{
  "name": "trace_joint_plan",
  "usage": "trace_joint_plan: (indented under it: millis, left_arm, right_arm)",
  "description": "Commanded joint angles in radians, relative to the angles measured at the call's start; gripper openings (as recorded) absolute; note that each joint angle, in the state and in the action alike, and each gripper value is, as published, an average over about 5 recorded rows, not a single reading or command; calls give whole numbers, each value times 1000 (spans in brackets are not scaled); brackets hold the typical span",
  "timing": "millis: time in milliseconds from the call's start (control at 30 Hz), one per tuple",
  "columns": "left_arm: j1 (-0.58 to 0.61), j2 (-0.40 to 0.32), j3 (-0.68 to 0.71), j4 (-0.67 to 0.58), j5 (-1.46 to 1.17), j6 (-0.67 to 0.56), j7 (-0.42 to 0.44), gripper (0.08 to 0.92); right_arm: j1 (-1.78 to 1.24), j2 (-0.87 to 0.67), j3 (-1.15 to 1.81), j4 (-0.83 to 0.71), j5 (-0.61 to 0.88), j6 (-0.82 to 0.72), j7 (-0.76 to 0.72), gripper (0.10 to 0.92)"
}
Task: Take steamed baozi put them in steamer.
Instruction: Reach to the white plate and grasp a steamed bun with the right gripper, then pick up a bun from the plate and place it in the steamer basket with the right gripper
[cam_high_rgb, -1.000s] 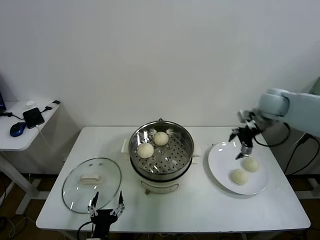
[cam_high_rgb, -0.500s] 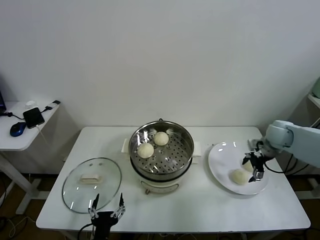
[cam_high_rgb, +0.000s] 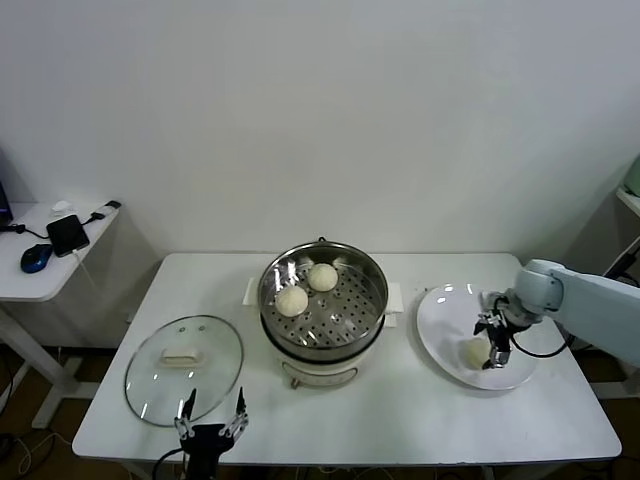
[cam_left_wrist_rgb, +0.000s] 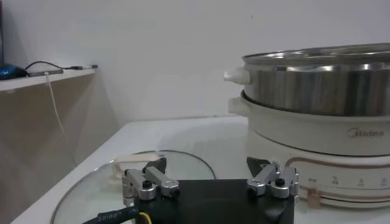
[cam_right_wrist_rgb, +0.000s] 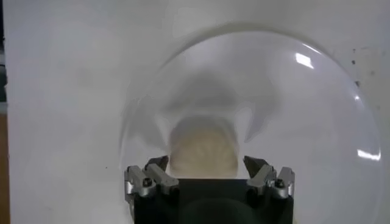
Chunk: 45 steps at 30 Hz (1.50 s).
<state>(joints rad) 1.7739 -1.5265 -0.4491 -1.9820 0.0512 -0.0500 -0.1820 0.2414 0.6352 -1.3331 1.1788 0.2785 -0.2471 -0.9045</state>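
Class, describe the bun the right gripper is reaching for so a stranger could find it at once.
Find the white plate at the table's right end, beside the steamer. The baozi lies on it, between the fingers of the right gripper. The other two visible buns sit inside the steel basket.

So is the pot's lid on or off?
Off. The glass lid lies flat on the table, beside the pot, whose top is open with two buns inside.

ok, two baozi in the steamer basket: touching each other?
Apart. The head view shows bare perforated floor of the steamer between the front baozi and the back baozi.
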Motion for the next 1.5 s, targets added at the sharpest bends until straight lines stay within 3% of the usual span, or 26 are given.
trace_joint_plan:
  millis: [33, 167, 433, 633, 833, 1167, 1500]
  left_arm:
    - [1, -3, 3, 0, 2, 1, 0, 823]
    - [4, -5, 9, 0, 9, 0, 0, 823]
    - [15, -6, 20, -6, 21, 0, -1, 823]
    - [16, -5, 32, -16, 27, 2, 0, 823]
    - [14, -2, 37, -20, 29, 3, 1, 823]
    - [11, 1, 34, -21, 27, 3, 0, 823]
    - [13, -3, 28, -18, 26, -1, -3, 823]
  right_arm:
    - [-48, 13, 49, -22, -27, -7, 4, 773]
    - [-8, 3, 21, -3, -29, -2, -19, 704]
    - [253, 31, -104, 26, 25, 45, -96, 680]
    - [635, 188, -281, 49, 170, 163, -177, 679]
    - [812, 392, -252, 136, 215, 366, -226, 681]
    - [704, 647, -198, 348, 16, 673, -265, 679]
    - [458, 690, -197, 231, -227, 782, -173, 679]
